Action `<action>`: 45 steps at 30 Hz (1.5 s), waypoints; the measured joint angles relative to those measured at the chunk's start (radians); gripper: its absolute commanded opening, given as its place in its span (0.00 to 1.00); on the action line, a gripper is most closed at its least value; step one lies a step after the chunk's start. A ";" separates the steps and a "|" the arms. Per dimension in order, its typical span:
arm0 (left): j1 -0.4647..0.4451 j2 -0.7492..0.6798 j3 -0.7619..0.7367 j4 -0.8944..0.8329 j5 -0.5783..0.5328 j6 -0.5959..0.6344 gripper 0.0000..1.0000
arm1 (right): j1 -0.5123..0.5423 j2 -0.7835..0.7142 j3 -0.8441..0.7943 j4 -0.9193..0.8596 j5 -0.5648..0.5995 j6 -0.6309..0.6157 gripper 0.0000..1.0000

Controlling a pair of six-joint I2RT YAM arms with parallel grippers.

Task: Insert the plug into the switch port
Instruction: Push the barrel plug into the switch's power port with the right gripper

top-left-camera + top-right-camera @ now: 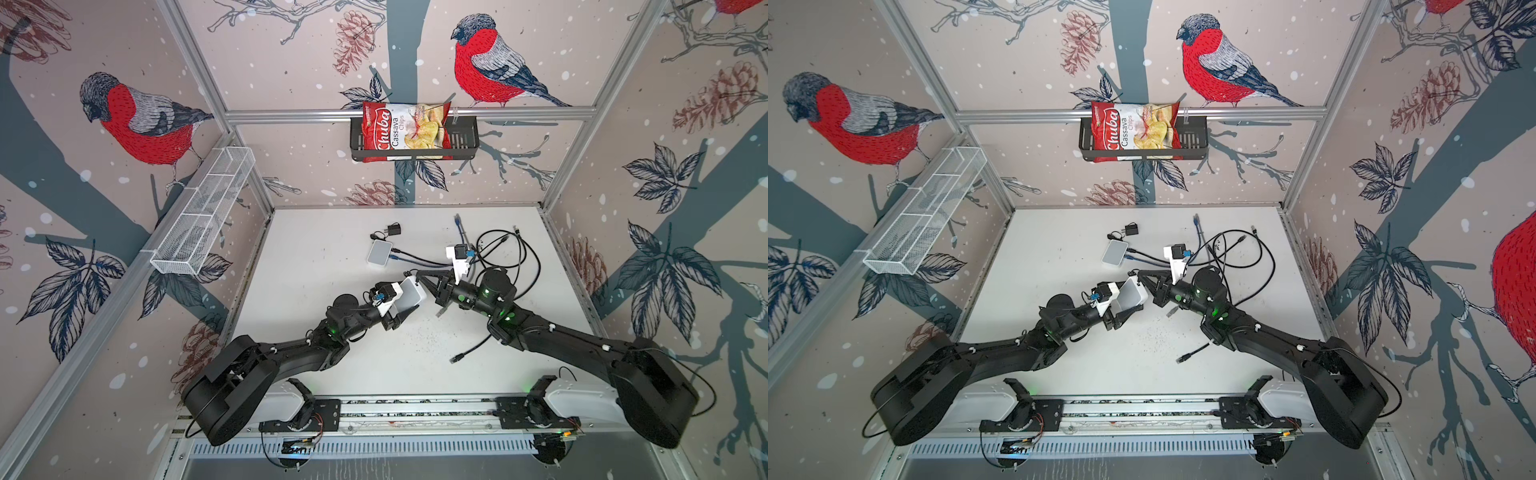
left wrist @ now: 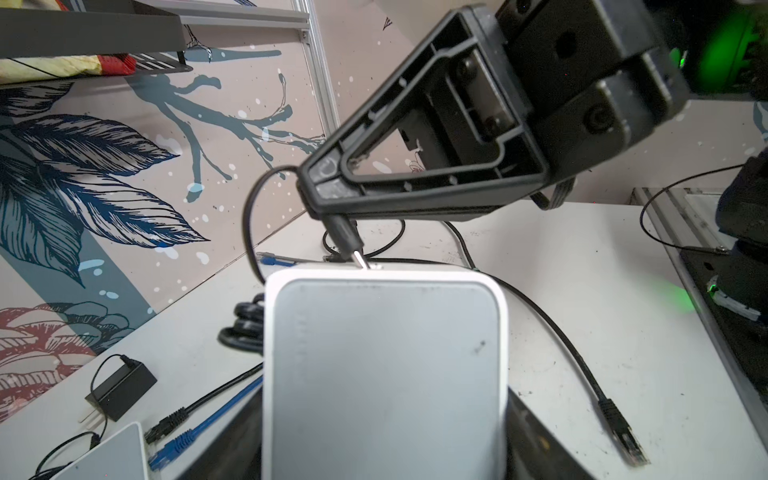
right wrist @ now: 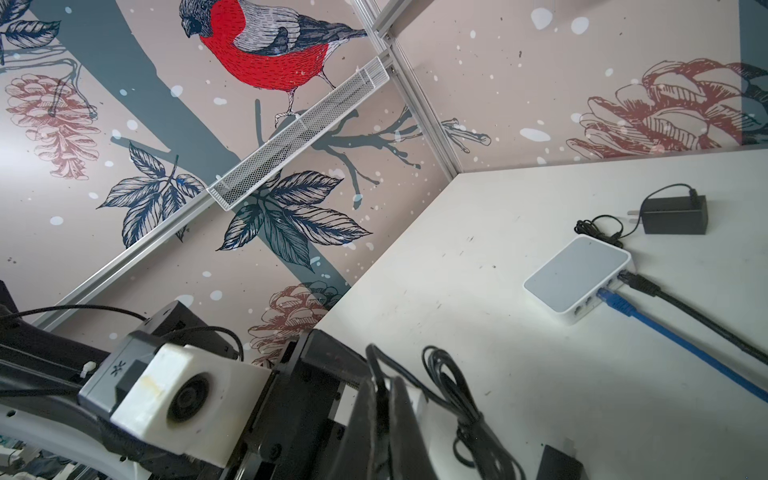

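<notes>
A white switch (image 2: 384, 374) is held above the table (image 1: 332, 249) between the wide-set jaws of the left gripper (image 1: 405, 307). A black barrel plug (image 2: 345, 237) is pinched in the pressed-together right gripper (image 2: 328, 199), its metal tip touching the switch's top edge (how deep it sits cannot be told). A second switch (image 1: 379, 252), with black and blue cables plugged in, lies farther back.

A robot test cell in a lab: aluminium frame posts (image 1: 195, 62) hold walls papered with printed birds (image 1: 141, 120) around a scuffed white table (image 1: 316, 365). Two arms mount on a rail (image 1: 415, 409) at 6 o'clock, with a chips bag (image 1: 405, 126) in a basket (image 1: 465, 139) at 12 o'clock.
</notes>
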 measured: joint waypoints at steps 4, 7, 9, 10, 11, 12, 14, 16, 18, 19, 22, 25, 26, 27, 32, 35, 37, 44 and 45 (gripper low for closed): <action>0.000 -0.001 0.000 0.002 0.001 -0.026 0.11 | 0.017 0.000 0.003 0.000 0.024 -0.023 0.01; 0.000 -0.004 0.000 -0.001 0.001 -0.043 0.10 | 0.031 -0.001 0.002 0.001 0.047 -0.047 0.01; 0.000 -0.008 0.000 -0.003 0.000 -0.050 0.09 | 0.037 -0.005 -0.002 0.002 0.060 -0.050 0.01; 0.000 -0.011 0.000 -0.007 0.001 -0.054 0.09 | 0.040 -0.010 -0.008 0.006 0.066 -0.053 0.00; 0.000 -0.013 -0.002 -0.008 0.002 -0.056 0.09 | 0.040 -0.014 -0.014 0.008 0.069 -0.056 0.00; 0.000 -0.018 -0.005 -0.008 0.002 -0.056 0.09 | 0.042 -0.020 -0.023 0.014 0.074 -0.059 0.01; 0.000 -0.026 -0.008 -0.010 0.000 -0.060 0.09 | 0.045 -0.031 -0.037 0.026 0.080 -0.068 0.00; 0.000 -0.035 -0.010 -0.010 -0.005 -0.064 0.08 | 0.048 -0.044 -0.049 0.036 0.087 -0.070 0.00; 0.000 -0.040 -0.012 -0.010 -0.009 -0.071 0.09 | 0.053 -0.050 -0.054 0.037 0.093 -0.074 0.01; 0.000 -0.040 -0.012 -0.010 -0.011 -0.071 0.09 | 0.058 -0.052 -0.055 0.037 0.097 -0.077 0.00; 0.000 -0.040 -0.012 -0.010 -0.011 -0.071 0.08 | 0.075 -0.056 -0.054 0.035 0.120 -0.099 0.00; 0.000 -0.039 -0.012 -0.010 -0.011 -0.071 0.08 | 0.088 -0.058 -0.050 0.024 0.143 -0.113 0.00; 0.000 -0.039 -0.012 -0.010 -0.011 -0.071 0.08 | 0.092 -0.058 -0.049 0.021 0.149 -0.124 0.00; 0.000 -0.039 -0.012 -0.010 -0.012 -0.071 0.08 | 0.094 -0.058 -0.047 0.019 0.154 -0.124 0.00; 0.000 -0.043 -0.012 -0.017 -0.022 -0.071 0.08 | 0.103 -0.043 -0.043 0.021 0.169 -0.125 0.00; 0.001 -0.053 -0.013 -0.024 -0.027 -0.071 0.07 | 0.113 -0.033 -0.043 0.033 0.182 -0.125 0.00; 0.001 -0.060 -0.014 -0.034 -0.029 -0.071 0.07 | 0.119 -0.026 -0.048 0.049 0.191 -0.124 0.00; 0.002 -0.079 -0.019 -0.051 -0.034 -0.070 0.06 | 0.135 -0.008 -0.067 0.108 0.211 -0.112 0.00; 0.002 -0.081 -0.020 -0.048 -0.034 -0.070 0.06 | 0.136 -0.008 -0.072 0.119 0.214 -0.106 0.00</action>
